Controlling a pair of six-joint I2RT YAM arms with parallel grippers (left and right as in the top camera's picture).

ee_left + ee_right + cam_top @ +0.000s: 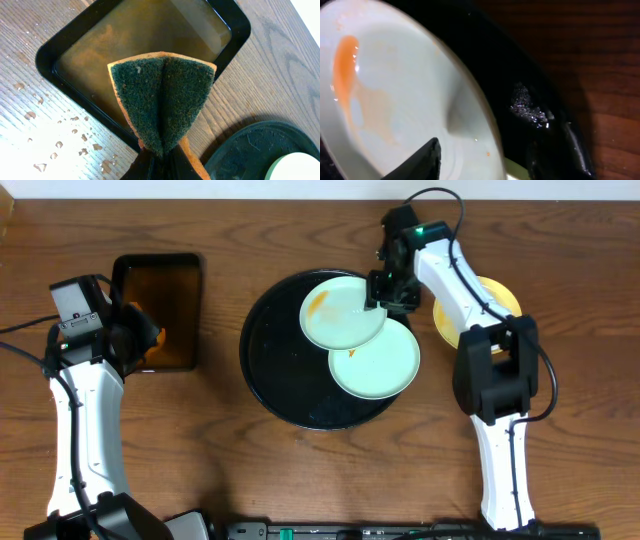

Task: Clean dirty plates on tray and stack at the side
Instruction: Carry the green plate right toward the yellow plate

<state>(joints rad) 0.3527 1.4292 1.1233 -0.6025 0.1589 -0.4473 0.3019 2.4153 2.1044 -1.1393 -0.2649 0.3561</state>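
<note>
The round black tray (275,355) holds two mint-blue plates. The far plate (340,315) has an orange smear and overlaps the near plate (375,365), which has a small orange spot. The yellow plate (495,295) lies on the table to the right of the tray, partly under the right arm. My right gripper (388,292) is at the far plate's right rim. In the right wrist view one finger is over the smeared plate (395,100) and the other is outside its rim, with a gap between them (490,155). My left gripper (162,162) is shut on a green and orange sponge (162,100).
A rectangular black tray (195,310) with brownish liquid stands left of the round tray, and my left gripper (140,340) hovers at its near left side. Water drops lie on the wood (60,145) beside it. The round tray's edge (250,145) shows in the left wrist view.
</note>
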